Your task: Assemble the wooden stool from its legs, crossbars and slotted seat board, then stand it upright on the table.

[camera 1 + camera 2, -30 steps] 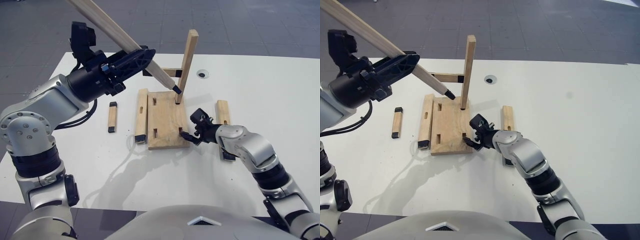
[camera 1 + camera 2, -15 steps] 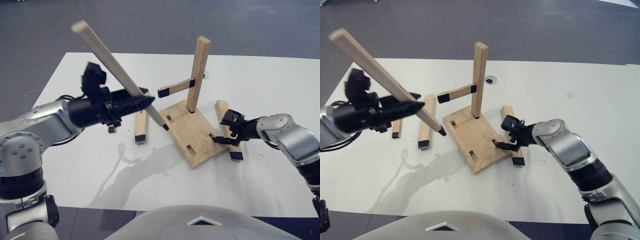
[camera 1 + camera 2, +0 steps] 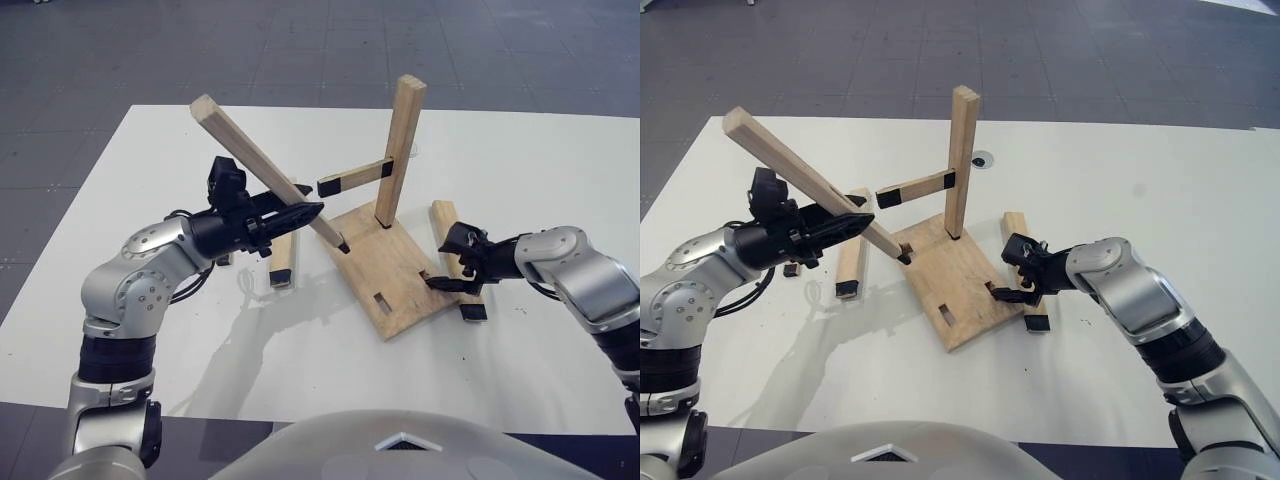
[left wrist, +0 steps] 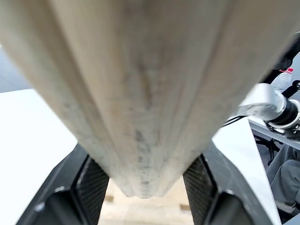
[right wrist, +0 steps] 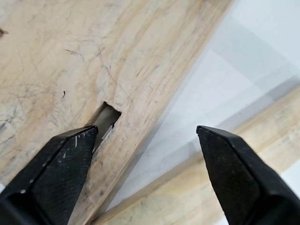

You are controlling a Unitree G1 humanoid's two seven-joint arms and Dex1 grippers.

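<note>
My left gripper [image 3: 300,212] is shut on a long wooden leg [image 3: 255,160] that slants up to the left. The leg's black tip hovers at the left corner of the slotted seat board [image 3: 390,270], which lies flat on the table. A second leg [image 3: 402,140] stands upright in a far slot of the board, and a crossbar [image 3: 352,178] juts from it to the left. My right gripper [image 5: 146,130] is open at the board's right edge. One of its fingers [image 5: 56,183] is in a slot of the board, the other over the table.
One loose leg [image 3: 284,255] lies on the white table [image 3: 560,170] left of the board. Another [image 3: 447,222] lies right of it, beneath my right gripper. A short crossbar [image 3: 790,269] peeks out behind my left arm.
The board now lies turned. Since half a second ago my left arm has lowered the held leg, moving its tip to the board's left corner. The right gripper had moved sideways before that.
</note>
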